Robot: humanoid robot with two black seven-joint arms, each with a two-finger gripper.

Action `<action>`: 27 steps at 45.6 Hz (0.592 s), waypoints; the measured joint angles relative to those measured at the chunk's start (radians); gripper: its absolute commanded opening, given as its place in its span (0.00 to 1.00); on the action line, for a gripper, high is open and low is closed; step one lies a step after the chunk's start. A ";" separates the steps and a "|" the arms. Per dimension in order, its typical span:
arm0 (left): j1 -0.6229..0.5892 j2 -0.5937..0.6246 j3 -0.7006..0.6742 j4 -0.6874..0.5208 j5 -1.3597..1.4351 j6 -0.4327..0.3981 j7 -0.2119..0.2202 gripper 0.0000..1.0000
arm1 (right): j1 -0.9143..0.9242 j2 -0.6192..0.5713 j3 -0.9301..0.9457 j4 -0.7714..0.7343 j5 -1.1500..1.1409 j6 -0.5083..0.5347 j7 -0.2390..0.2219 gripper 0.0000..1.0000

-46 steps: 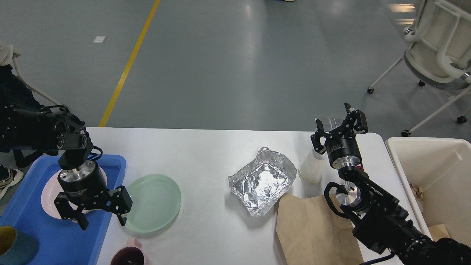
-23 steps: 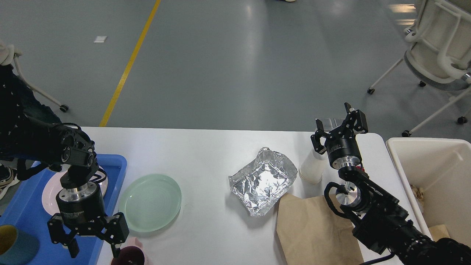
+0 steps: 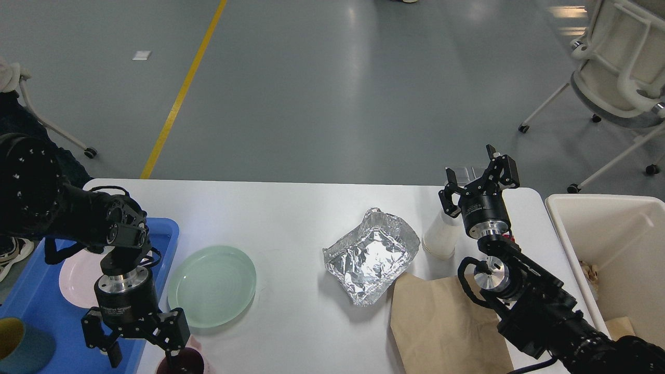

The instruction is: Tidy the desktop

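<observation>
The white desktop point(image 3: 291, 218) holds a pale green plate point(image 3: 213, 285), a crumpled foil tray point(image 3: 371, 254), a white cup point(image 3: 440, 236), a brown paper bag point(image 3: 447, 327) and a dark pink mug point(image 3: 182, 362) at the front edge. My left gripper point(image 3: 143, 353) is open, pointing down over the mug and the blue tray's right edge. My right gripper point(image 3: 480, 174) is open and empty, raised just in front of the white cup.
A blue tray point(image 3: 47, 311) at the left holds a pink plate point(image 3: 78, 272) and a teal and yellow cup point(image 3: 21, 345). A cream bin point(image 3: 613, 244) stands at the right of the table. An office chair point(image 3: 618, 67) is at the back right.
My left gripper has moved toward me and slightly right, from beside the green plate to over the mug. The right arm has not moved.
</observation>
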State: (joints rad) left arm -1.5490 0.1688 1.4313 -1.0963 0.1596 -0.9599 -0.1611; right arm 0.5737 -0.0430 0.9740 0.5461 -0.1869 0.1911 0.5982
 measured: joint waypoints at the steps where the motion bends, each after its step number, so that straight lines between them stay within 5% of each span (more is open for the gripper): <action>1: 0.004 0.000 -0.001 0.002 0.000 0.000 0.000 0.96 | 0.000 0.000 0.000 0.000 0.000 0.000 0.000 1.00; 10: 0.029 0.000 -0.005 0.010 0.001 0.002 0.002 0.91 | 0.000 0.000 0.000 0.000 0.000 0.000 0.000 1.00; 27: 0.060 -0.022 -0.005 0.019 0.001 0.048 0.002 0.57 | 0.000 0.000 0.000 0.000 0.000 0.000 0.000 1.00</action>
State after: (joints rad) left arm -1.4895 0.1470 1.4264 -1.0772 0.1611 -0.9124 -0.1596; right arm 0.5737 -0.0429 0.9739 0.5461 -0.1870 0.1910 0.5983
